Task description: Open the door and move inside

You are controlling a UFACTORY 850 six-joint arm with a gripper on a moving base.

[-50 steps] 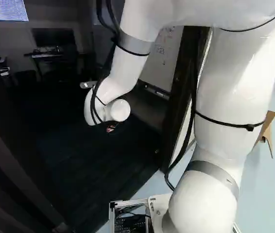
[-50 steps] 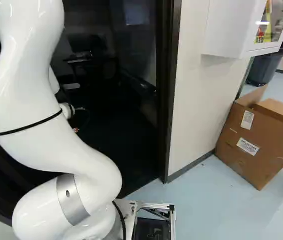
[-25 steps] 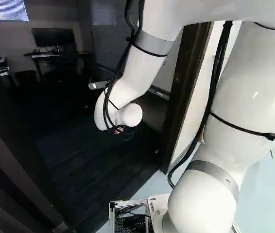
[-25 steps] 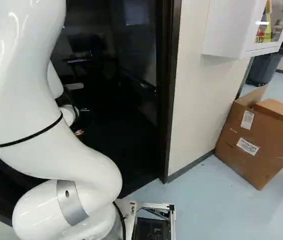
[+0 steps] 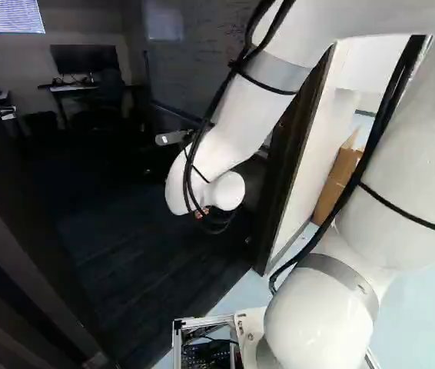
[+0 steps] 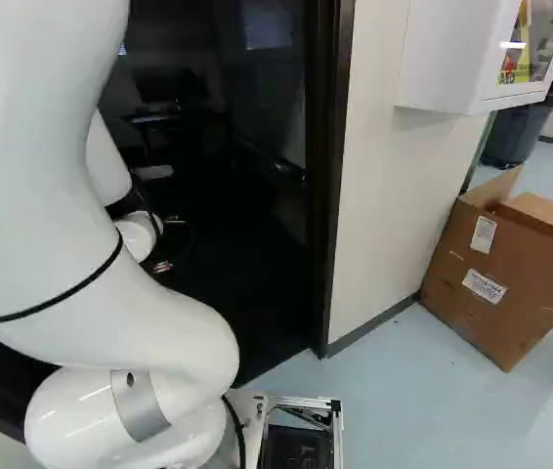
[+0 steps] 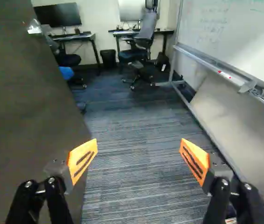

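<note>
Between the door frame [image 6: 333, 195] and the room's far wall, reaching ahead with the gripper [image 7: 138, 144], fingers set wide apart above the carpet [image 7: 141, 186]. Beside it, across from the whiteboard [image 7: 237, 28], can see the door [image 7: 24, 116] standing open, handle [image 5: 4, 112] near its far edge. Too dark in the right base view to tell much of the room.

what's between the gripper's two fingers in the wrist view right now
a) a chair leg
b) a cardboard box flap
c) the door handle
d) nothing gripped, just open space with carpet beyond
D: the gripper stands open, its orange pads wide apart, with only the striped carpet showing between them.
</note>
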